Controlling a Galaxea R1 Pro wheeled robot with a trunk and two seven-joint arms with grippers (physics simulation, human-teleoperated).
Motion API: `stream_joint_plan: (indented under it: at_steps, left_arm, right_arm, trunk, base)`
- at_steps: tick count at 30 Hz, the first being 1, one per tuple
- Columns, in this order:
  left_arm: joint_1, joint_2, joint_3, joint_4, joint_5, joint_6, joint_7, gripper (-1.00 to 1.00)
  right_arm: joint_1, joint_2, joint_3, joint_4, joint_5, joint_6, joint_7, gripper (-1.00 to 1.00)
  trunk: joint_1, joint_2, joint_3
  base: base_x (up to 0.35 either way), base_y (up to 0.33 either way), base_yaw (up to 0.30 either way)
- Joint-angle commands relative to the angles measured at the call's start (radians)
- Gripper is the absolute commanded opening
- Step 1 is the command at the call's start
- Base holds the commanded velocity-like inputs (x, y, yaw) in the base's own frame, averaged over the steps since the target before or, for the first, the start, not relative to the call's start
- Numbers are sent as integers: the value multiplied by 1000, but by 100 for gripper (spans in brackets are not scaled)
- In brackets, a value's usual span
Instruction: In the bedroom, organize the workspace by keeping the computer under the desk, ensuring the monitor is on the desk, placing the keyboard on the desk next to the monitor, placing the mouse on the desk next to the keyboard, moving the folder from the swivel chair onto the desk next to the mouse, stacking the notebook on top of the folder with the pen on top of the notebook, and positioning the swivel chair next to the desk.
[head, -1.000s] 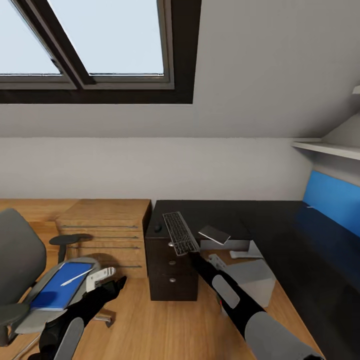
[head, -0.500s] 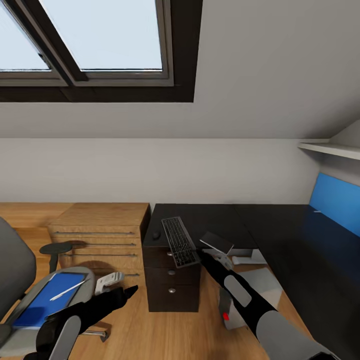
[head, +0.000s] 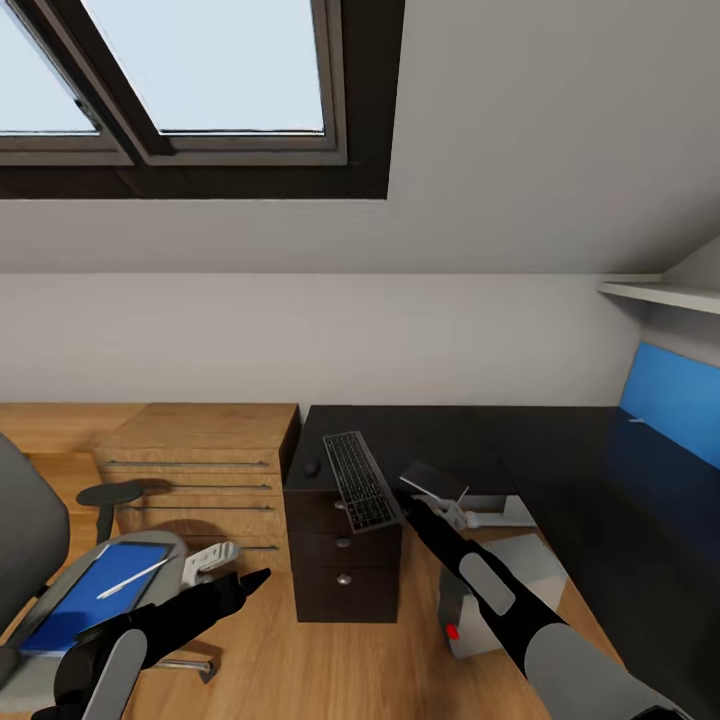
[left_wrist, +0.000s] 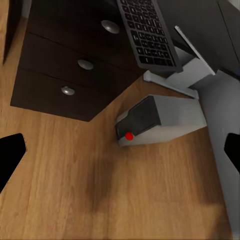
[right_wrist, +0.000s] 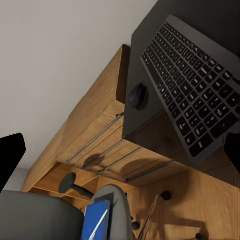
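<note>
Two items, keyboard (head: 361, 481) and mouse (head: 313, 467), already lay on the desk (head: 560, 460); you were likely between steps, the folder (head: 88, 595) next. It rested on the swivel chair (head: 30, 560), pen (head: 133, 578) atop, just beside your left gripper (head: 215, 562); reaching it called for a short leftward move. Both grippers stood wide open, empty

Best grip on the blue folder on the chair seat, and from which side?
Likely the folder's near long edge, the side towards the left gripper. It lies flat on the swivel chair seat, backrest behind it, so come from the open front-right. The pen rests loose on top and may roll off, so lift it level.
</note>
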Motion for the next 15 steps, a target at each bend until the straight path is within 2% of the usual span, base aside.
stream_joint_plan:
  at_steps: [1, 5, 7, 15]
  left_arm:
    - [-1, 0, 2, -1, -5, 5, -6, 100]
    - [-1, 0, 5, -1, -7, 4, -3, 100]
    - [-1, 0, 6, -1, -8, 3, -2, 100]
    - [-1, 1, 7, -1, -11, 3, -2, 100]
  right_arm:
    - [-1, 1, 3, 5, -9, 2, 3, 100]
    - [-1, 6, 7, 32, -4, -21, 6, 100]
    - [-1, 15, 10, 41, -4, -59, 7, 100]
    - [-1, 48, 11, 85, -1, -103, 5, 100]
  trunk:
    - [4, -8, -5]
    - [19, -36, -17]
    - [27, -50, -23]
    - [58, -106, -48]
  base:
    - [0, 0, 0]
    - [0, 0, 0]
    - [0, 0, 0]
    - [0, 0, 0]
